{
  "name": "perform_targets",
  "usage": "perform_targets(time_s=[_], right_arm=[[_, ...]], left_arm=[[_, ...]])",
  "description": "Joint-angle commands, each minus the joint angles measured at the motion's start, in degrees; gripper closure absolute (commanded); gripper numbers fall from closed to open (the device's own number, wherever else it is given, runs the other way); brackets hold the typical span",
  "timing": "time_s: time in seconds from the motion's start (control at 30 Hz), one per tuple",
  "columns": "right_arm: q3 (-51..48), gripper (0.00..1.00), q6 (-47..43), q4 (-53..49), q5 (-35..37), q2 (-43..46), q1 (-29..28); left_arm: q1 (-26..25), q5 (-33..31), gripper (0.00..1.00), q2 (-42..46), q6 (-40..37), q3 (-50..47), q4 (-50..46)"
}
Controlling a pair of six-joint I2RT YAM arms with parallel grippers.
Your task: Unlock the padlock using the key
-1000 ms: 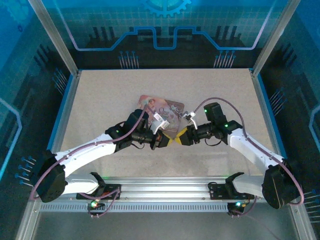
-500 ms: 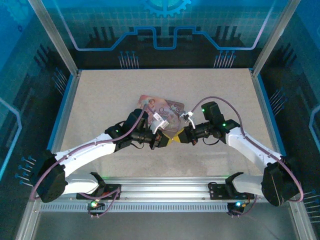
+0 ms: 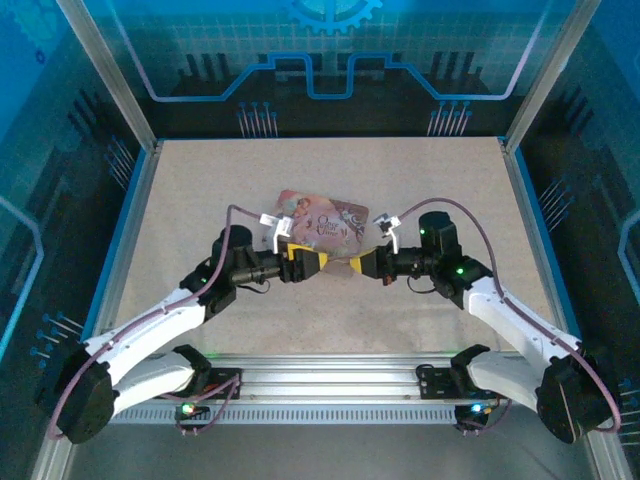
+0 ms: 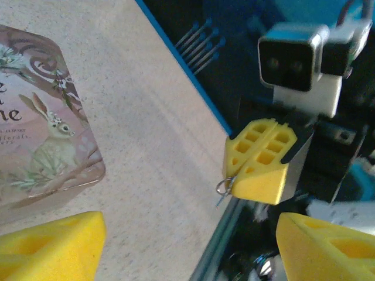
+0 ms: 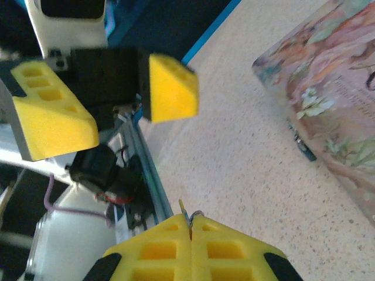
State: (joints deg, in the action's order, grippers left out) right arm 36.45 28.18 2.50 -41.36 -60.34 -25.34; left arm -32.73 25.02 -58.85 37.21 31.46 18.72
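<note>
Key (image 4: pixel 222 187) clamped in right pincer (image 5: pixel 191 227), protruding toward left pincer (image 3: pixel 320 264).

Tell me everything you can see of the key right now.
The key is a tiny, thin, pale silvery metal piece pinched in the seam between the right gripper's shut yellow foam fingers. Just a small looped end and a short sliver poke out past the fingertips; the rest is hidden. It is held above the table, clear of the left gripper's open fingers and the pink tin.
</note>
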Motion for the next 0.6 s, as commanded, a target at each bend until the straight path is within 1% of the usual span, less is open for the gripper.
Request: perform_targets(time_s=[0.0, 0.1, 0.2, 0.4, 0.5, 0.57], right_arm=[[-2.45, 1.0, 12.75, 11.98, 8.07, 1.34, -1.89], [-4.03, 1.0, 18.54, 17.89, 13.4, 1.47, -4.33], [-4.05, 1.0, 21.77, 20.25, 17.46, 1.1, -7.18], [-4.5, 1.0, 26.51, 22.37, 23.47, 0.67, -10.31], [-4.39, 1.0, 28.05, 23.7, 23.94, -0.16, -11.09], [-3.72, 1.0, 28.14, 23.48, 23.81, -0.91, -11.61]], left_arm=[[0.3, -4.62, 0.23, 0.67, 16.23, -3.75, 15.79], [-0.06, -6.38, 0.25, -0.99, 23.16, -5.82, 23.0], [-1.71, -8.71, 0.26, -3.14, 27.07, -6.66, 27.85], [-5.54, -14.05, 0.29, -7.93, 32.31, -7.9, 36.67], [-6.61, -15.03, 0.31, -9.49, 32.94, -7.63, 38.39], [-7.2, -15.26, 0.35, -10.26, 32.96, -7.27, 39.08]])
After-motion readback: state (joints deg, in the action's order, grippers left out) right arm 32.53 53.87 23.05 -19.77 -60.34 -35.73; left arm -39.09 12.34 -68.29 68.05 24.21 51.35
